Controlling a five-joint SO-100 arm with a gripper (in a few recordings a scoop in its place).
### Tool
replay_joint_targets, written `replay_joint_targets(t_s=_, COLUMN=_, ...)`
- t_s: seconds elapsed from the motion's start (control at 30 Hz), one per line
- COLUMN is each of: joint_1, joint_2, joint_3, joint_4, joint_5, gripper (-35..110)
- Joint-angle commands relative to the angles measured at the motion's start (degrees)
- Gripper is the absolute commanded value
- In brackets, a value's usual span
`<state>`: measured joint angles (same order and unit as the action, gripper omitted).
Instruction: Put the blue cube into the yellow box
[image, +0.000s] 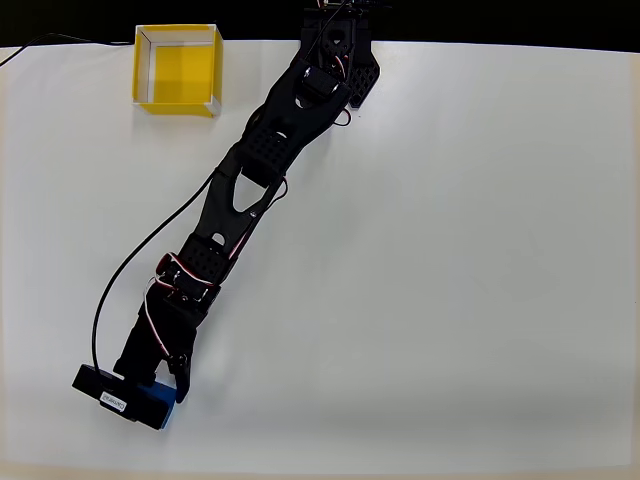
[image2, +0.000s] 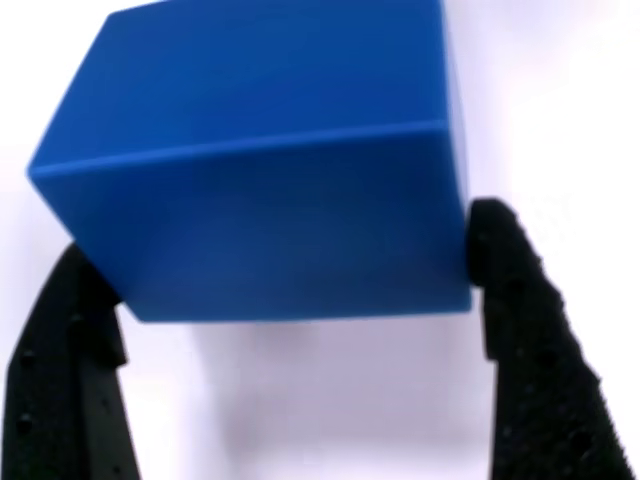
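Observation:
The blue cube (image2: 260, 170) looms large in the wrist view, wedged between the two black fingers (image2: 520, 330), which touch its left and right lower edges. My gripper (image2: 283, 240) is shut on it. From overhead, the gripper (image: 165, 393) is near the table's front left, and just a blue sliver of the cube (image: 170, 411) peeks out beside the wrist camera. Whether the cube rests on the table or hangs just above it I cannot tell. The yellow box (image: 180, 72) stands open-topped at the far left back of the table, well away from the gripper.
The black arm (image: 270, 150) stretches diagonally from its base (image: 340, 50) at the back edge down to the front left. A black cable (image: 130, 275) loops beside it. White tabletop (image: 460, 260) spreads to the right.

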<state>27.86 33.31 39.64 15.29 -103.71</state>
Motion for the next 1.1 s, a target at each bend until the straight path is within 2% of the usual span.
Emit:
replay_joint_targets(t_s=0.0, joint_1=0.09, joint_2=19.07, joint_3=-1.23, joint_4=0.35, joint_5=-1.32, gripper=32)
replay_joint_targets(t_s=0.23, joint_1=0.97, joint_2=31.11, joint_3=6.68, joint_4=1.49, joint_5=-0.88, gripper=31)
replay_joint_targets(t_s=0.63, joint_1=4.31, joint_2=56.07, joint_3=22.41, joint_4=12.13, joint_5=3.60, gripper=31)
replay_joint_targets(t_s=0.83, joint_1=9.76, joint_2=66.18, joint_3=30.76, joint_4=20.13, joint_5=5.71, gripper=31)
replay_joint_targets(t_s=1.07, joint_1=20.74, joint_2=75.67, joint_3=43.77, joint_4=22.32, joint_5=6.50, gripper=30)
